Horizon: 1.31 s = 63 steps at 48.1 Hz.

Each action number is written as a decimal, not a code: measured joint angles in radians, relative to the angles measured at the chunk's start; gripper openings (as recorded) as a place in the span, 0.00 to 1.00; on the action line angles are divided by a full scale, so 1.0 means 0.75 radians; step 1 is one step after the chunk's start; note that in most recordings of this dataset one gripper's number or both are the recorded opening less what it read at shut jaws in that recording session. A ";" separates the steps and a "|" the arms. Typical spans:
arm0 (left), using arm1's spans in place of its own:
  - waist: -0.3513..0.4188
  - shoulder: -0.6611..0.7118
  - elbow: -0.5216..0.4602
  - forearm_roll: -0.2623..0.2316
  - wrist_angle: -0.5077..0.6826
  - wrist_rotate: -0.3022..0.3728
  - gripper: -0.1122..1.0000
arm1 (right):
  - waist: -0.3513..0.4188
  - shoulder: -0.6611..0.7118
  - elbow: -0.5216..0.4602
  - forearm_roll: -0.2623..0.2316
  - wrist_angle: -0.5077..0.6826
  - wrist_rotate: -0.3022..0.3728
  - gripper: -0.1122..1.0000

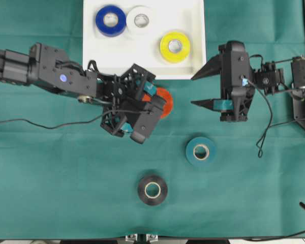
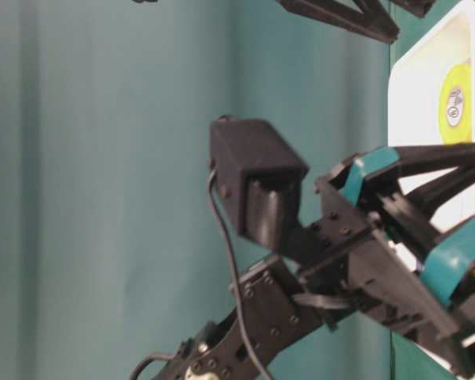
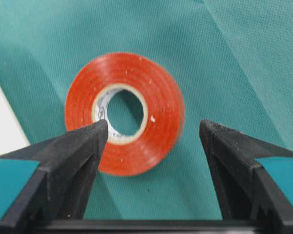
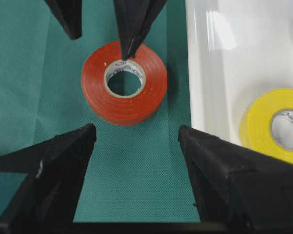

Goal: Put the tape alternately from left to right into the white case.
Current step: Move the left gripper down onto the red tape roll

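Observation:
A red tape roll [image 3: 161, 109] lies flat on the green cloth just in front of the white case [image 1: 142, 63]. My left gripper [image 3: 154, 126] hovers open above it, one fingertip over the roll's core and the other off its side. In the overhead view the left gripper [image 1: 155, 104] covers most of the red roll [image 1: 165, 101]. My right gripper [image 1: 193, 90] stands open and empty to the right of the roll, facing it. Blue [image 1: 111, 20], white [image 1: 141, 20] and yellow [image 1: 175, 47] rolls lie in the case. Teal [image 1: 201, 151] and black [image 1: 152, 189] rolls lie on the cloth.
The right wrist view shows the case's rim [image 4: 205, 73] close beside the red roll [image 4: 151, 92], with the yellow roll [image 4: 259, 126] just inside. A black cable [image 1: 40, 122] trails across the cloth at the left. The right arm's base [image 1: 302, 86] stands at the right edge.

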 measured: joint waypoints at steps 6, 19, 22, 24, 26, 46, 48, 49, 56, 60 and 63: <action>-0.006 0.027 -0.022 -0.002 0.002 -0.004 0.94 | 0.000 0.000 0.004 0.000 0.000 0.000 0.78; -0.037 0.053 -0.045 0.000 0.033 0.008 0.94 | 0.000 0.000 0.004 0.000 0.000 0.000 0.78; -0.035 0.051 -0.045 0.000 0.037 0.010 0.94 | 0.000 -0.002 0.004 0.000 -0.002 0.000 0.78; -0.035 0.051 -0.045 0.000 0.039 0.010 0.94 | 0.000 0.000 0.006 0.002 -0.004 0.000 0.78; -0.035 0.053 -0.045 0.000 0.039 0.010 0.94 | 0.000 0.000 0.006 0.002 -0.008 -0.002 0.78; -0.002 0.117 -0.074 0.000 0.082 0.008 0.91 | 0.000 0.000 0.029 0.000 -0.059 0.000 0.78; -0.002 0.127 -0.088 0.000 0.104 0.008 0.90 | 0.000 0.000 0.029 0.000 -0.059 0.000 0.78; -0.002 0.131 -0.098 0.000 0.115 0.010 0.90 | 0.000 -0.002 0.029 0.000 -0.059 -0.002 0.78; 0.000 0.147 -0.143 0.000 0.184 0.010 0.84 | 0.000 0.000 0.029 0.000 -0.061 0.000 0.78; 0.000 0.149 -0.151 0.000 0.196 0.010 0.78 | 0.000 0.000 0.027 0.000 -0.061 -0.002 0.78; 0.000 0.149 -0.153 0.000 0.198 0.010 0.71 | 0.000 0.000 0.029 0.002 -0.061 0.000 0.78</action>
